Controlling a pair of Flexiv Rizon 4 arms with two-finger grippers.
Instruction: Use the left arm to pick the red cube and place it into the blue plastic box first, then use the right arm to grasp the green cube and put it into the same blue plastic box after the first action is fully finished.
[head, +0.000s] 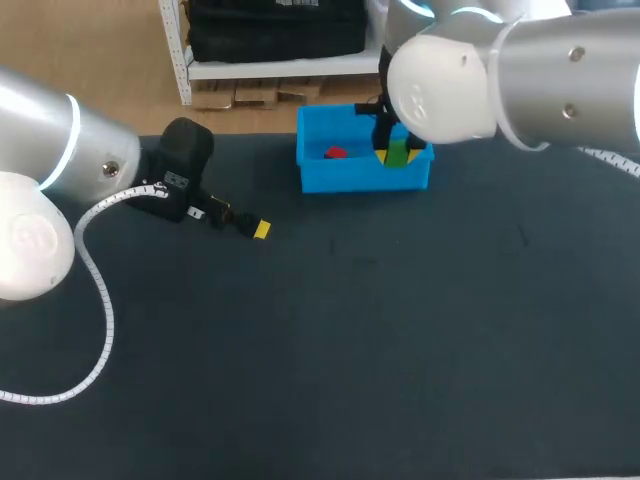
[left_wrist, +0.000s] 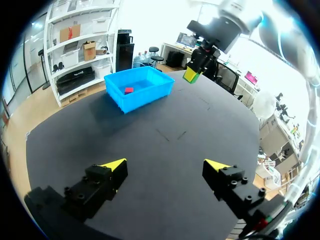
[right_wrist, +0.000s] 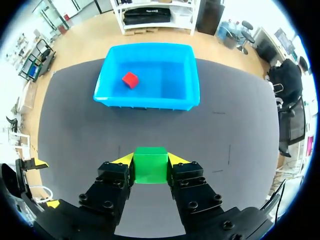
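1. Small red cube (right_wrist: 130, 79), resting on the floor of the blue plastic box (right_wrist: 145, 101), in its left half as the head view shows it, turned askew to the walls and clear of them.
2. Bright green cube (right_wrist: 151, 165), clamped from two sides between the yellow tips of the right gripper (right_wrist: 150, 159), level, lifted off the table (right_wrist: 225, 130), outside the box, which is ahead of it.
3. Box rectangular, open-topped, upright near the table's far edge.
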